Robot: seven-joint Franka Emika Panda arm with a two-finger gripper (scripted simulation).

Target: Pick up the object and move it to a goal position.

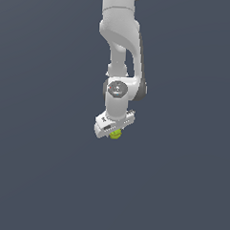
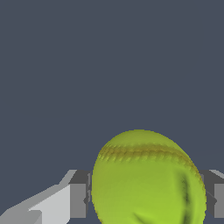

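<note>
i am gripping the ball (image 2: pixel 146 179) in my gripper (image 1: pixel 114 131), a finger (image 2: pixel 78 200) pressing each side; it is peeking out yellow-green beneath the white hand.

Flat, even, fairly dim simulator lighting over a plain slate-grey backdrop in both views, with no glare and no cast shadows on the background. In the exterior view the white arm (image 1: pixel 119 50) is softly shaded, brighter on its upper surfaces. In the wrist view the yellow-green ball (image 2: pixel 146 179) looms close, stretched into an oval, its seam marks smeared and darker at the lower edge.
</note>
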